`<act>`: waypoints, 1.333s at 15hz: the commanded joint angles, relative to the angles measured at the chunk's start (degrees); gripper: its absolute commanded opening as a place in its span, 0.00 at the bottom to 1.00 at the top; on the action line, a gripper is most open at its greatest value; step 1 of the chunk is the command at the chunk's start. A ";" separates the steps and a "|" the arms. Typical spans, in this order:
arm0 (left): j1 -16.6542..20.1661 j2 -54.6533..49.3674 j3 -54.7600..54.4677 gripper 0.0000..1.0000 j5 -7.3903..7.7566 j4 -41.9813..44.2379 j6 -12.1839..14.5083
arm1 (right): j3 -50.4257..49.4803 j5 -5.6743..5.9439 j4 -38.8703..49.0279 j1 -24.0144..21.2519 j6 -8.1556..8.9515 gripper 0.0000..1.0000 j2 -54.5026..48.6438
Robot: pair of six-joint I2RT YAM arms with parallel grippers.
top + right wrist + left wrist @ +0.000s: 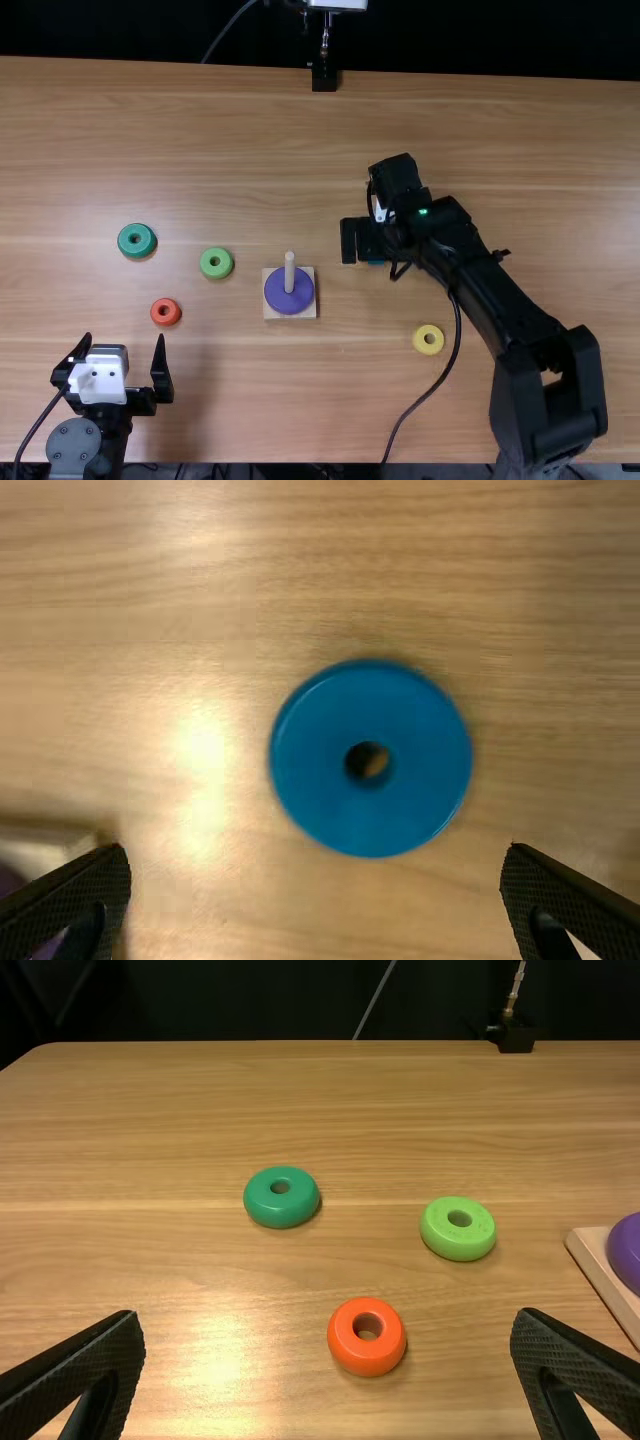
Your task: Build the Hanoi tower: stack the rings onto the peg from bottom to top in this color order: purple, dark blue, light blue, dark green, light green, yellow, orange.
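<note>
Wooden table (200, 120). Right gripper (362, 240), fingers parted, empty. Left gripper (123, 337), likewise spread, holding nothing. Square base (307, 311) with upright peg (290, 268), purple ring (281, 298) around it; blue ring (320, 800) beneath the right gripper; dark green ring (126, 240), light green ring (207, 262), yellow ring (421, 341), orange ring (158, 315) lying separately

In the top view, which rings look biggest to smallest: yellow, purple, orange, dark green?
1. Purple ring, the biggest
2. Dark green ring
3. Orange ring and yellow ring: they look about the same, so I can't rank them
</note>
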 commanded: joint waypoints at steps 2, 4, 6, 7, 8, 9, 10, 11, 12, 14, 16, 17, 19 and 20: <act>-0.08 -0.62 -5.93 1.00 0.84 -4.57 0.22 | 2.85 0.63 0.20 -2.10 0.67 1.00 3.07; -0.08 -0.62 -5.93 1.00 0.84 -4.57 0.22 | 2.85 0.73 0.31 -2.28 0.78 1.00 3.24; -0.08 -0.62 -5.93 1.00 0.84 -4.57 0.22 | 2.94 0.73 0.31 -2.19 0.88 1.00 5.62; -0.08 -0.62 -5.93 1.00 0.84 -4.57 0.22 | 2.94 0.73 0.31 -2.19 0.88 1.00 6.32; -0.08 -0.62 -5.93 1.00 0.84 -4.57 0.22 | 2.94 0.73 0.41 -2.19 0.88 1.00 6.49; -0.08 -0.62 -5.93 1.00 0.84 -4.57 0.22 | 3.20 0.73 0.41 -2.19 0.88 1.00 6.67; -0.08 -0.62 -5.93 1.00 0.84 -4.57 0.22 | 3.99 0.73 0.31 -2.19 0.88 1.00 7.72; -0.08 -0.62 -5.93 1.00 0.84 -4.57 0.22 | 4.34 0.73 0.31 -2.19 0.88 1.00 8.87; -0.08 -0.62 -5.93 1.00 0.84 -4.57 0.22 | 4.96 0.84 0.31 -2.19 0.88 1.00 9.13; -0.08 -0.62 -5.93 1.00 0.84 -4.57 0.22 | 5.40 1.68 0.41 -2.19 0.88 1.00 9.39; -0.08 -0.62 -5.93 1.00 0.84 -4.57 0.22 | 6.36 3.58 0.31 -2.02 0.78 1.00 10.36; -0.08 -0.62 -5.93 1.00 0.84 -4.57 0.22 | 6.89 4.00 0.10 -1.93 0.78 1.00 11.06; -0.08 -0.62 -5.93 1.00 0.84 -4.57 0.22 | 6.98 4.11 -0.85 -1.84 0.78 1.00 11.42; -0.08 -0.62 -5.93 1.00 0.84 -4.57 0.22 | 6.98 4.21 -1.70 -1.84 0.88 1.00 11.59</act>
